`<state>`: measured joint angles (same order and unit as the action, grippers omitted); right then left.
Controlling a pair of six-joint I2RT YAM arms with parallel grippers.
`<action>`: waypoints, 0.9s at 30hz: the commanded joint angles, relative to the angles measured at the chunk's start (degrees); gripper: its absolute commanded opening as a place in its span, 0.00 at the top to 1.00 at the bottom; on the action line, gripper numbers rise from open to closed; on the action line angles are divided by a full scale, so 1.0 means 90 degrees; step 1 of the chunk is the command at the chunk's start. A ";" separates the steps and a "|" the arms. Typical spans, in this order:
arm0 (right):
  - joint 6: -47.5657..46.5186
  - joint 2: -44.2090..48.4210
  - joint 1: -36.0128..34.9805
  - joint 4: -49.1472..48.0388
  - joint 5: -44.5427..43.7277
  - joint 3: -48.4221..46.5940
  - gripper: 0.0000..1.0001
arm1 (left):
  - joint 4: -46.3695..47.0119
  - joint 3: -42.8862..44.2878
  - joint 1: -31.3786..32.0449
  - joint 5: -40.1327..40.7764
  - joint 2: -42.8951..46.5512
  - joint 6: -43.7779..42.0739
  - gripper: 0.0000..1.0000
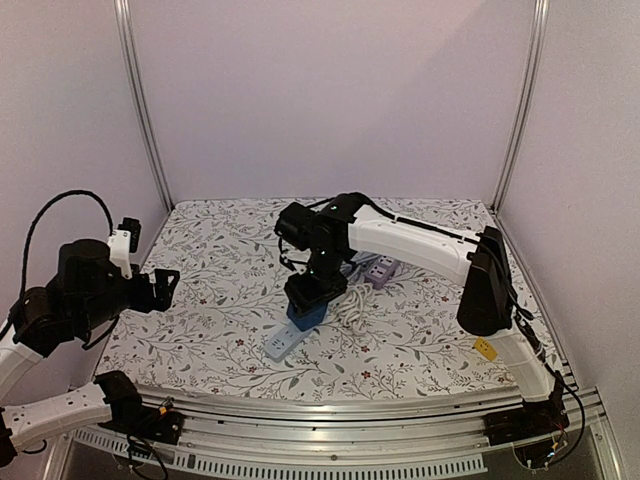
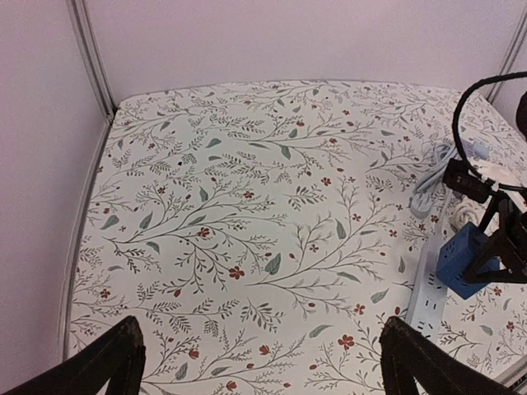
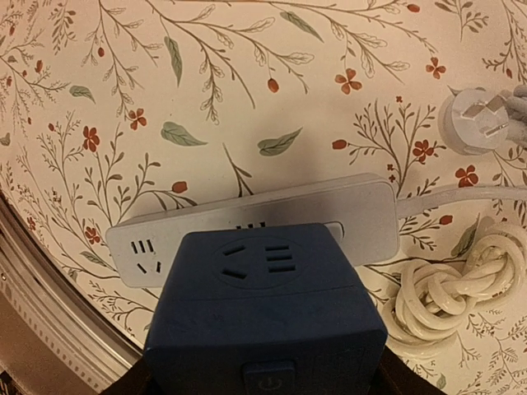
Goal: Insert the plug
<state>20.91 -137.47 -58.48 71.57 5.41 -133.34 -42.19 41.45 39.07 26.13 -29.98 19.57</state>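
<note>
The right gripper [image 1: 315, 291] has its two fingers pressed against opposite sides of the one blue plug cube [image 3: 268, 313], pinching it. From the right wrist only dark slivers of the fingers show at the bottom corners. The cube sits directly over the white power strip [image 3: 346, 212], above its middle and covering part of its top. One socket face and one button show on the cube. Its underside is hidden, so its pins cannot be seen, nor whether it touches the strip. One set of slots is plain at the strip's uncovered end, and the rest are shadowed or covered. Just beside the strip's cord end lies one coiled cable [image 3: 449, 290], and a little beyond the coil one loose white plug [image 3: 473, 122] lies pins up. Behind the strip, partly hidden by the right arm, a second power strip [image 1: 381, 270] makes two in all. Well to the left of the strip, the left gripper [image 2: 263, 366] hangs over the flowered table [image 2: 247, 164] with its fingers spread wide around nothing.
</note>
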 commanded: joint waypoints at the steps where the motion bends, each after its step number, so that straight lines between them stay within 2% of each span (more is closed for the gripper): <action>1: 0.0141 -0.0188 -0.0026 -0.0188 0.0107 -0.0213 1.00 | 0.0146 -0.0106 -0.0136 -0.0149 -0.0060 -0.0017 0.00; 11: 0.0216 -0.0334 -0.0031 -0.0202 0.0167 -0.0235 1.00 | 0.0181 -0.0117 -0.0406 -0.0319 -0.0104 -0.0055 0.01; 27: 0.0272 -0.0389 -0.0031 -0.0034 -0.0437 -0.0234 1.00 | 0.0214 -0.0126 -0.0634 -0.0436 -0.0086 -0.0100 0.00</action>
<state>22.50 -139.15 -58.50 70.48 4.16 -134.45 -41.15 41.28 34.48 23.18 -30.76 19.51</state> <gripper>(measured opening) 0.633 0.995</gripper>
